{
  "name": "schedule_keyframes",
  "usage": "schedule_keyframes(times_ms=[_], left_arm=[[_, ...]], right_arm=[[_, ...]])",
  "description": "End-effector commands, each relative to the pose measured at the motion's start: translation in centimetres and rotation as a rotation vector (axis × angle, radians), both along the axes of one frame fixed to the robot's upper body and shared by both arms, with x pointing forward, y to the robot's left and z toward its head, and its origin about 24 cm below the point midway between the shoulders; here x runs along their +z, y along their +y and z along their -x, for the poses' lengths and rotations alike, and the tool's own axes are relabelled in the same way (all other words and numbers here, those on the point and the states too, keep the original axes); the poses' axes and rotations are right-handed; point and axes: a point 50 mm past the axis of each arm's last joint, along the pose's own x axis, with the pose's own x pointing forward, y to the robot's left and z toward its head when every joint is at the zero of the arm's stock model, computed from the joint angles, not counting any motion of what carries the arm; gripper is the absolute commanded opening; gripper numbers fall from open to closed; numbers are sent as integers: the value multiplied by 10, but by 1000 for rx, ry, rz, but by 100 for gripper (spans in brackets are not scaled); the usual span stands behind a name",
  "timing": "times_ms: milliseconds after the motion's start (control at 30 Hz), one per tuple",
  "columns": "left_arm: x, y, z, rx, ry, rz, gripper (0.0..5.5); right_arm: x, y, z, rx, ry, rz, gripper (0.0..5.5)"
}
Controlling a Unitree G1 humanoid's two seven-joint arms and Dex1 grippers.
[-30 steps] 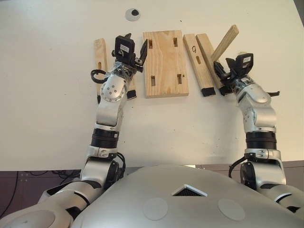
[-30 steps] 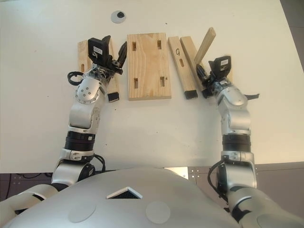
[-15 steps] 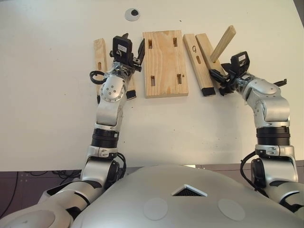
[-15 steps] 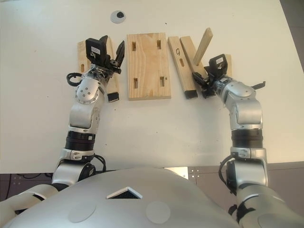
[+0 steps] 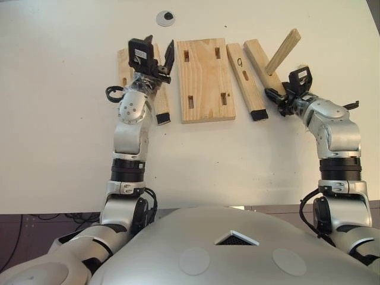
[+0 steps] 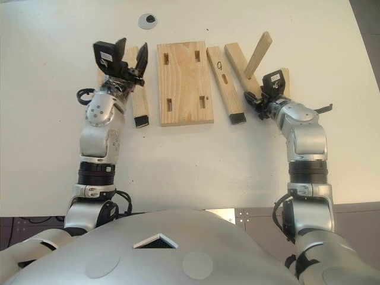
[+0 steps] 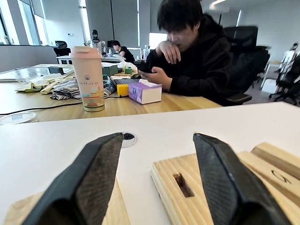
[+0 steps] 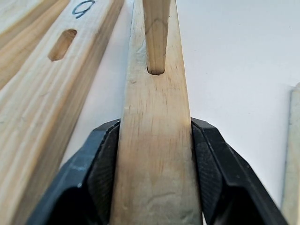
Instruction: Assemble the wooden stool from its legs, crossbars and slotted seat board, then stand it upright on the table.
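Right of frame, the right gripper [image 5: 278,102] had fingers clamped on the stiff, probably light leg [image 8: 155,126] beside its socketed crossbar [image 5: 283,52]; the left gripper [image 5: 155,54] gaped wide, upper left, empty.

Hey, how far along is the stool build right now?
Early on. Done: one crossbar sits in the slot of a leg. In hand: the right gripper clamps that leg; the left gripper hangs open over two loose legs. Left: the seat board and marked leg lie flat, unjoined; nearly all joining and standing it up remain.
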Motion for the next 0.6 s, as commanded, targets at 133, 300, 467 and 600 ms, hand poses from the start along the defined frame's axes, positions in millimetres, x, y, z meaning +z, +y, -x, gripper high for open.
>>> schedule_keyframes(times_ms=[133,300,467,600], left_arm=[[68,7,-1,-378,-128,383,275],[111,-15,8,-712,-190,556,294],[132,-13,12,-804,-231,697,374],[138,-18,18,-877,-229,736,379]], right_arm=[[103,31,-29,305,-309,-331,204],[170,59,-23,657,-402,-637,204],[193,70,-11,836,-364,-716,204],[179,81,3,939,-269,-683,204]])
